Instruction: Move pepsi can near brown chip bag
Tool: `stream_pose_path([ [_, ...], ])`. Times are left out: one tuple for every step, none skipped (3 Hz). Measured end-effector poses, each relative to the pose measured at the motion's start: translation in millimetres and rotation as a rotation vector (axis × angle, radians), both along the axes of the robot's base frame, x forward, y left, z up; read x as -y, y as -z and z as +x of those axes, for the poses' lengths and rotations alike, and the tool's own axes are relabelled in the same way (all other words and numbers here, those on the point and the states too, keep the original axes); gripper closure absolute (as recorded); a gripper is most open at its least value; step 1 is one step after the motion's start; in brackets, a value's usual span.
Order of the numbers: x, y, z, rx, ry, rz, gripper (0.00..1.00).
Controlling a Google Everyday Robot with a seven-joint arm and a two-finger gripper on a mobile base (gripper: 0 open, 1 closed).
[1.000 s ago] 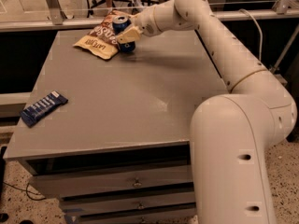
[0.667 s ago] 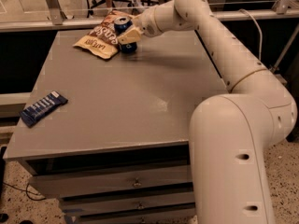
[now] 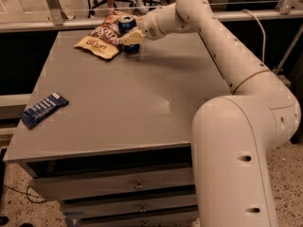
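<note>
Grey, matte and flat, the tabletop [image 3: 128,98] forms the upper face of a cabinet with stacked metal drawers [image 3: 137,186], standing on a speckled floor [image 3: 289,174]; a pale horizontal rail [image 3: 246,15] runs behind the far edge. The small dark blue pepsi can [image 3: 127,24] stands upright at the far side of the tabletop, left of centre. Its silver top faces up, its blue body is partly covered, and its lower rim shows against the table surface. The flat, crinkled brown chip bag [image 3: 101,38] lies directly to the can's left, with large white lettering on its brown section and a yellow-cream end pointing toward the near left. The can and the bag are just beside each other; the can's upper part overlaps the bag's right edge in this view, and actual contact cannot be confirmed. The white, thick-jointed robot arm [image 3: 236,70] rises from the lower right, bends, and reaches across to the far left. Its two-finger gripper [image 3: 128,36] is at the can and opening to release it: one cream-coloured finger [image 3: 131,36] crosses the can's near side at mid-height, and the other finger is hidden behind the can. A flat dark blue wrapped bar [image 3: 44,109] lies at the tabletop's near left edge, well apart from the can and the bag.
</note>
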State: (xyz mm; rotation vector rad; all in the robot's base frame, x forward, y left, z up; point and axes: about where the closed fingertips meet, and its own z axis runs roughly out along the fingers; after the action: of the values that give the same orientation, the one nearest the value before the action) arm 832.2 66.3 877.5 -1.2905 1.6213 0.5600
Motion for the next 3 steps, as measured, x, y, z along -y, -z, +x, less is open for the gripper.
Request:
stream_pose_path([
  [1,2,0,-0.004,0.002,0.0,0.0],
  [2,2,0,-0.004,0.003,0.001,0.0],
  [20,-7,-8,0.009,0.024,0.016,0.0],
])
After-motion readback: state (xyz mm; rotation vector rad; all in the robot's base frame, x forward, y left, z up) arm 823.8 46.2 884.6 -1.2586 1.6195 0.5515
